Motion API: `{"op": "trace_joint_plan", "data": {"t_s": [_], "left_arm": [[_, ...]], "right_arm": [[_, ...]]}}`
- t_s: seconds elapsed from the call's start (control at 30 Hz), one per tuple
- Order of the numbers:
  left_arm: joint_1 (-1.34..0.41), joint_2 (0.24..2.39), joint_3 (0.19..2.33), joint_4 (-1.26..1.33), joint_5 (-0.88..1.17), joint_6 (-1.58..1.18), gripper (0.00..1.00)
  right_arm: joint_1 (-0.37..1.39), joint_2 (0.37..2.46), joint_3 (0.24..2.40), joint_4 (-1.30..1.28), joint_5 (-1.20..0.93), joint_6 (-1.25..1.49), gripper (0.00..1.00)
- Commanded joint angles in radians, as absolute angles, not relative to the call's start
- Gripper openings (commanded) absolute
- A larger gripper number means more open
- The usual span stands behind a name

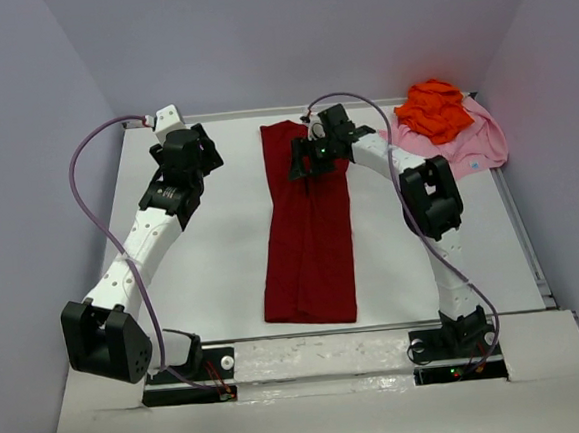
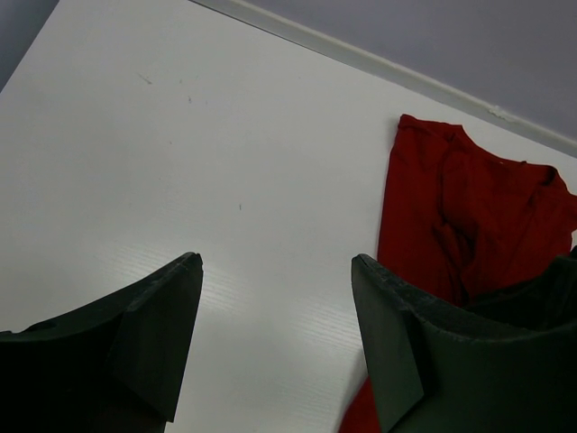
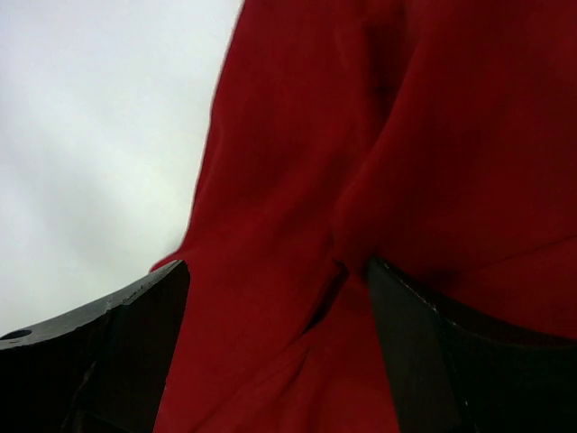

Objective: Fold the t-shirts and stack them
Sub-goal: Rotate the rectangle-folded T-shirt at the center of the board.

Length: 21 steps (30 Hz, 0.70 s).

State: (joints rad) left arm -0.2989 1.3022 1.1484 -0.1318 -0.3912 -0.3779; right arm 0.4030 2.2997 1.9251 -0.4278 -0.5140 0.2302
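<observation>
Dark red t-shirt (image 1: 308,230): long narrow strip, table (image 1: 214,273) centre, far edge toward near edge.
Right hand (image 3: 275,271): wide, over strip's far end; cloth contact unclear.
Left hand (image 2: 275,271): wide, empty, above bare table beside strip.
Orange t-shirt (image 1: 433,108) bunched on pink t-shirt (image 1: 480,146), far right corner.

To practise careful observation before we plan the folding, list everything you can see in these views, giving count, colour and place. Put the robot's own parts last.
dark red t-shirt: one, dark red, a long strip down the middle of the table
orange t-shirt: one, bright orange, bunched on the pink one, far right corner
pink t-shirt: one, light pink, far right corner
table: one, white, under everything
cables: two, purple, one looped along each arm
arms: two, white and black, based at the near edge
left pincer: one, black, open over bare table left of the red shirt
right pincer: one, black, open over the red shirt's far end
</observation>
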Motion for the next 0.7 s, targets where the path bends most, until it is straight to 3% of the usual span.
{"op": "trace_joint_plan", "data": {"t_s": [0.0, 0.23, 0.67], "left_arm": [[-0.293, 1.292, 1.178, -0.109, -0.391, -0.387, 0.77], [-0.293, 1.29, 1.18, -0.11, -0.385, -0.388, 0.77], [-0.291, 1.284, 1.175, -0.109, -0.385, -0.383, 0.77]], "right_arm": [[0.465, 2.25, 1.882, -0.431, -0.329, 0.193, 0.85], [0.526, 2.261, 1.858, -0.5, -0.108, 0.183, 0.85], [0.535, 2.522, 2.153, -0.595, 0.097, 0.143, 0.87]]}}
